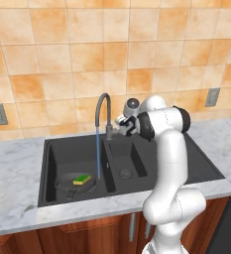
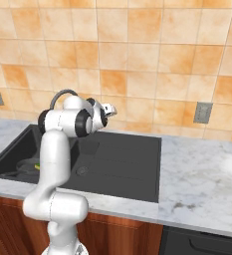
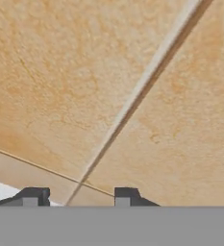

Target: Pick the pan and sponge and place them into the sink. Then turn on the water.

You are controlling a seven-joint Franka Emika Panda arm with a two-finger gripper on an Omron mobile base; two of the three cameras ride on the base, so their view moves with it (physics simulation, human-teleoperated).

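In the sink's (image 1: 52, 149) large left basin, nearest its front wall, the pan (image 1: 67, 184) lies flat, stiff and probably weighty, best gripped by its handle; the soft, light sponge (image 1: 82, 179) rests in it. Water (image 1: 98, 154) falls just to the right of the pan. Beyond, by the faucet (image 1: 103, 111), the gripper (image 3: 77, 196) holds nothing, fingers apart.

The arm (image 1: 169, 163) is built of smooth, glossy white rounded links, thick tubes that swell into bulbous housings at each bend. Dark, nearly black bands ring the joints, clearest as a broad collar at the elbow (image 2: 82, 122) and another at the far end of the upper link (image 1: 185, 119). The wrist carries a small grey and dark hand with a round pale cap on top (image 1: 132, 103). The jaws end in two small dark square fingertips (image 3: 34, 196) with lighter grey faces.
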